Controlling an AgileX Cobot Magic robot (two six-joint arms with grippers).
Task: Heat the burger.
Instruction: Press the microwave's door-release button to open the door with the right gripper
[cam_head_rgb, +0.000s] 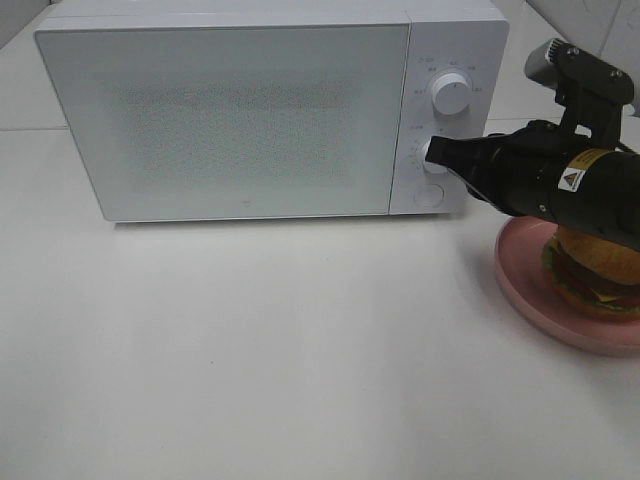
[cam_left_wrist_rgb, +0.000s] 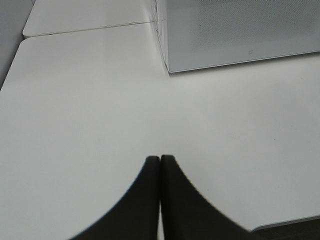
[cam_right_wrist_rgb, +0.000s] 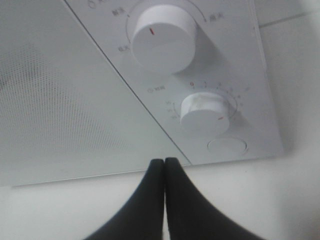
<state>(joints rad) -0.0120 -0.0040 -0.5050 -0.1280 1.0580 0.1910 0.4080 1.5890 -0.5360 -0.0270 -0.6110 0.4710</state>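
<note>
White tabletops (cam_head_rgb: 250, 350) meet at a seam (cam_left_wrist_rgb: 90, 28), evenly lit.

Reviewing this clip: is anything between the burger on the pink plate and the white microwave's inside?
Yes. The frosted door of the white microwave is closed, blocking the golden-bun burger on its shallow pink plate to the right. The shut right gripper sits by the lower knob.

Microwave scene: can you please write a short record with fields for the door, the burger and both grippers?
microwave: door closed
burger: on the pink plate, right of the microwave, partly hidden by the right arm
left gripper: shut, empty, over the bare table
right gripper: shut, empty, in front of the control panel, near the lower knob
progress: burger not yet inside
</note>
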